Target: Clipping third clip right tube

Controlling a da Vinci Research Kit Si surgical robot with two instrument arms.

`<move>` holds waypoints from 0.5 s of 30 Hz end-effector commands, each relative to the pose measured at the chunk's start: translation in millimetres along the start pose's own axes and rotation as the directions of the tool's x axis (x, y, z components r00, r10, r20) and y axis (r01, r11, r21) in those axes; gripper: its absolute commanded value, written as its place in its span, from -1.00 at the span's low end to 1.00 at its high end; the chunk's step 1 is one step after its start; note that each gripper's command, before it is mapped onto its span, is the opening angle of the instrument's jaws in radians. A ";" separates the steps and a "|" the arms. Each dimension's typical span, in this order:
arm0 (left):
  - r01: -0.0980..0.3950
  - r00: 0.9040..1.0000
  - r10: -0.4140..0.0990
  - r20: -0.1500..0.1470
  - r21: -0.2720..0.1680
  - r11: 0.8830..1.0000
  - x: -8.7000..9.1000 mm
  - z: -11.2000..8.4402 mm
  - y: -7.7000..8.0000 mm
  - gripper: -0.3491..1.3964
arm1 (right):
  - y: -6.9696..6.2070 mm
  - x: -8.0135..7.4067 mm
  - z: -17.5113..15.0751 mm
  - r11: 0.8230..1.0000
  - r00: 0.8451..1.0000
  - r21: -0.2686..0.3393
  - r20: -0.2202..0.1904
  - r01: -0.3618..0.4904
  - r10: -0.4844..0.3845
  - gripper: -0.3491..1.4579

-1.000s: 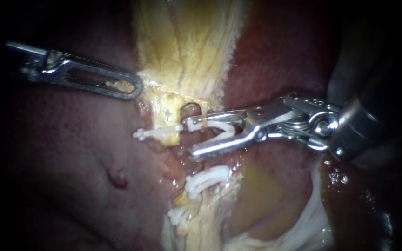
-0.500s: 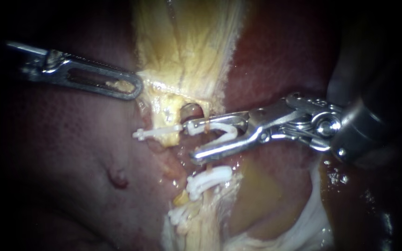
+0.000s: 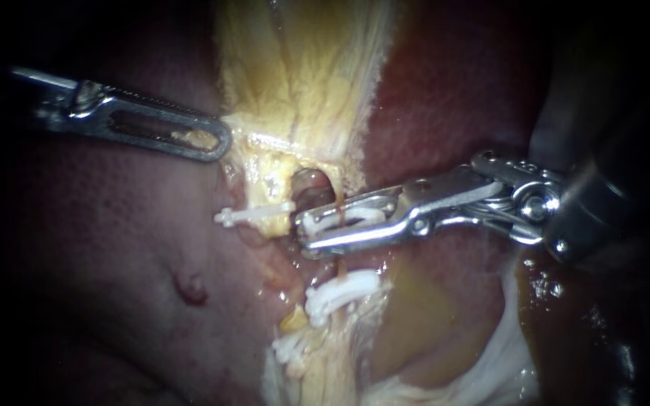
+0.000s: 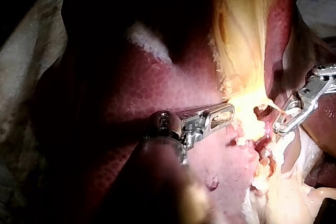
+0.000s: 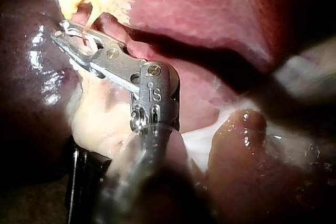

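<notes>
The right tube (image 3: 339, 265) is a thin strand running down from a small hole in the yellow tissue. My right instrument (image 3: 306, 229) comes in from the right, its jaws nearly together on a white clip (image 3: 349, 219) that straddles this tube. The right wrist view shows the same jaws (image 5: 65, 35) squeezed around the strand (image 5: 84, 38). My left instrument (image 3: 216, 139) is at the upper left, shut on the edge of the yellowish gallbladder (image 3: 302, 68) and holding it taut; it also shows in the left wrist view (image 4: 223, 116).
A white clip (image 3: 253, 216) sits on the left tube beside the right jaws. Two more white clips (image 3: 338, 289) (image 3: 291, 347) lie lower on the stalk. Red-brown liver (image 3: 114, 248) surrounds everything. Pale tissue (image 3: 490, 353) lies at the lower right.
The right instrument's jaws have closed from wide open to nearly together, pressing the white clip flat around the right tube. The left instrument has not moved.
</notes>
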 end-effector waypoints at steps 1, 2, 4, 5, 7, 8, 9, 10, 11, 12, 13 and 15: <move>0.000 1.000 0.000 0.000 0.000 1.000 0.0 0.0 0.0 -1.00 | 0.0 0.0 0.0 1.000 1.000 0.000 0.000 0.000 0.000 -0.87; 0.000 1.000 0.000 0.000 0.000 1.000 0.0 0.0 0.0 -1.00 | 0.1 0.0 -0.1 1.000 1.000 -0.001 0.000 0.000 0.000 -0.92; 0.000 1.000 0.000 0.000 0.000 1.000 0.0 0.0 0.0 -1.00 | 0.2 0.0 -0.1 1.000 1.000 -0.001 0.000 0.000 0.000 -1.00; 0.000 1.000 0.000 0.000 0.000 1.000 0.0 0.0 0.0 -1.00 | 0.3 -0.1 -0.2 1.000 1.000 0.001 -0.003 0.000 0.000 -1.00; 0.000 1.000 0.000 0.000 0.000 1.000 0.0 0.0 0.0 -1.00 | 0.5 -0.2 -0.5 0.999 0.999 -0.003 0.006 -0.036 0.036 -1.00; 0.000 1.000 0.000 0.000 0.000 1.000 0.0 0.0 0.0 -1.00 | 0.6 -0.3 -0.7 0.999 0.999 -0.005 0.004 -0.053 0.053 -1.00; 0.000 1.000 0.000 0.000 0.000 1.000 0.0 0.0 0.0 -1.00 | 0.7 -0.5 -0.8 0.998 0.998 -0.006 0.007 -0.058 0.058 -1.00; 0.000 1.000 0.000 0.000 0.000 1.000 0.0 0.0 0.0 -1.00 | 0.7 -0.6 -1.0 0.998 0.998 -0.006 0.006 -0.064 0.064 -1.00; 0.000 1.000 0.000 0.000 0.000 1.000 0.0 0.0 0.0 -1.00 | 0.7 -0.6 -1.0 0.998 0.998 -0.008 0.012 -0.064 0.064 -1.00; 0.000 1.000 0.000 0.000 0.000 1.000 0.0 0.0 0.0 -1.00 | 0.7 -0.7 -1.1 0.998 0.998 -0.011 0.024 -0.065 0.065 -1.00; 0.000 1.000 0.000 0.000 0.000 1.000 0.0 0.0 0.0 -1.00 | 0.8 -0.7 -1.0 0.998 0.997 -0.011 0.031 -0.066 0.066 -1.00; 0.000 1.000 0.000 0.000 0.000 1.000 0.0 0.0 0.0 -1.00 | 0.8 -0.8 -1.0 0.998 0.997 -0.014 0.036 -0.066 0.066 -1.00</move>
